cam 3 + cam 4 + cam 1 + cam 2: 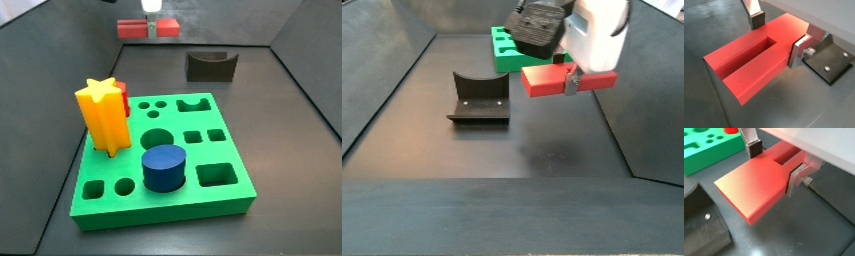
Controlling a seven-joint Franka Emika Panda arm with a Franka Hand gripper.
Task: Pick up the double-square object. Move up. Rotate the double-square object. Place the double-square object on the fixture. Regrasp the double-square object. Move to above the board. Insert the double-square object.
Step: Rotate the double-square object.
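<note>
My gripper [571,80] is clamped on the double-square object [549,80], holding it level in the air, off the floor. The fixture [478,98] sits below, to one side. No writing is legible.

Yellow star prism [102,117], blue cylinder [164,167], possibly red peg [122,99].

Tool [777,31] clamps double-square object [754,60] beside fixture [827,59].

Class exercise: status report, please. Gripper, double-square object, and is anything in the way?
Gripper shut on double-square object, held off the floor beside the fixture. Board apart. Nothing seen between block and fixture.
</note>
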